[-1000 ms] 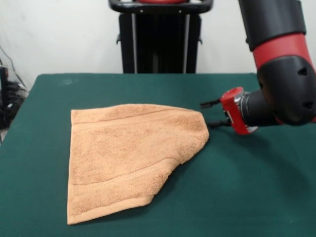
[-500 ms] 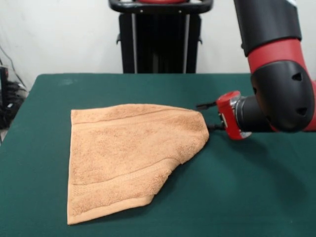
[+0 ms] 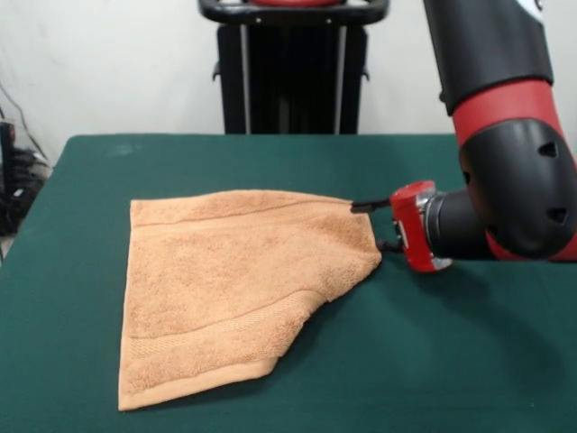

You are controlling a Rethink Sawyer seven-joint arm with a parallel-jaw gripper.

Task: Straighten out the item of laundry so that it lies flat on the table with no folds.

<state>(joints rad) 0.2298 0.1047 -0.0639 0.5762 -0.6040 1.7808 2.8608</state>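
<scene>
The item of laundry [image 3: 230,284], an orange-tan towel, lies on the green table [image 3: 469,361], left of centre. Its front right part is folded under itself, leaving a slanted edge from the right tip down to the near side. A ribbed band runs near the front end. My gripper [image 3: 371,225] points sideways at the towel's right tip, low over the table. It is open: the upper finger [image 3: 362,206] reaches the towel's top right corner and the lower one [image 3: 388,244] sits by the right edge. Nothing is held.
The black pedestal [image 3: 293,72] stands behind the table's far edge. Cables [image 3: 13,180] hang off the left side. My red and black arm [image 3: 514,180] fills the right of the view above the table.
My gripper has slid a little left across the table, still by the towel's right tip. The towel has hardly moved.
</scene>
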